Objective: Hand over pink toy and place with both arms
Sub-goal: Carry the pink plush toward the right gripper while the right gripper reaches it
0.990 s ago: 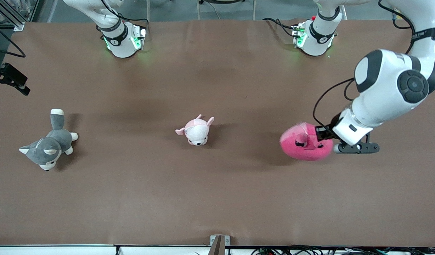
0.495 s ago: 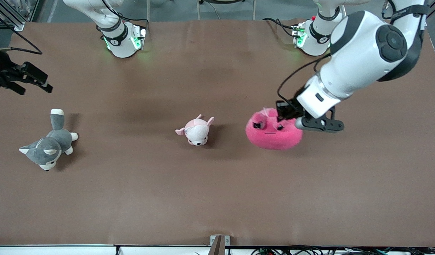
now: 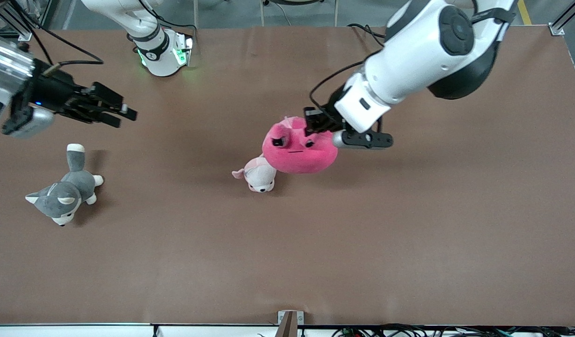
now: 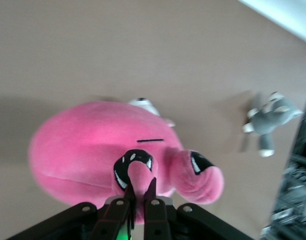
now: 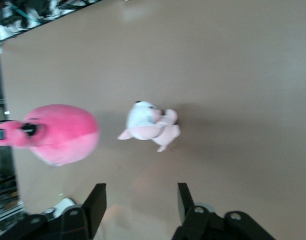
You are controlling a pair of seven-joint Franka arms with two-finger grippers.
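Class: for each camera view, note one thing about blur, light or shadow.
Front view: sharp, soft shadow beside the grey plush. Left wrist view: pink toy slightly soft, left gripper clamping it. Right wrist view: everything blurred, right gripper open.

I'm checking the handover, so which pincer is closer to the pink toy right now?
Left. The left pincer is shut on the pink toy, holding it in the air above the small pale plush. The right pincer is open, well apart from it toward the right arm's end of the table.
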